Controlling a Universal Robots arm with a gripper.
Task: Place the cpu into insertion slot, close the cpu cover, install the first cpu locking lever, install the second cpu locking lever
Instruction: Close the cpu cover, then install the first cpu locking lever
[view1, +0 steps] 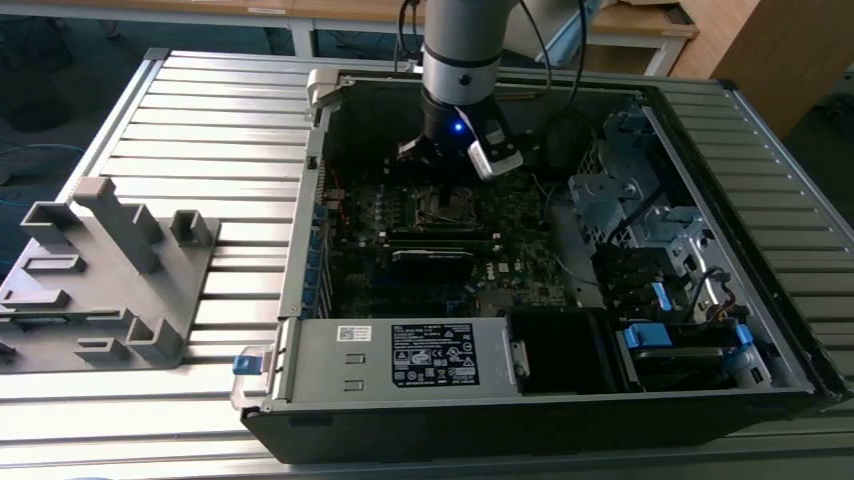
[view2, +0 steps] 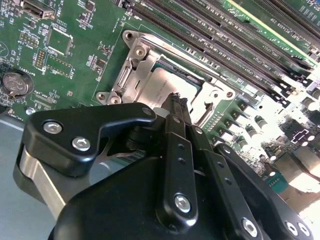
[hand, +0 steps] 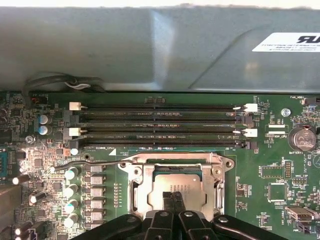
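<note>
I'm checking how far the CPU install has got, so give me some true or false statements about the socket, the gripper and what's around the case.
1. The cpu sits in the socket on the motherboard. True.
2. The cpu cover stands upright and open. False: it lies down around the cpu, whose grey top shows through its window.
3. The gripper has its fingers spread wide. False: they are together, with the tips at the cpu.
4. A round coin battery sits on the motherboard. True.
5. The grey plastic fixture lies inside the computer case. False: it rests on the table outside the case, at the exterior view's left.
</note>
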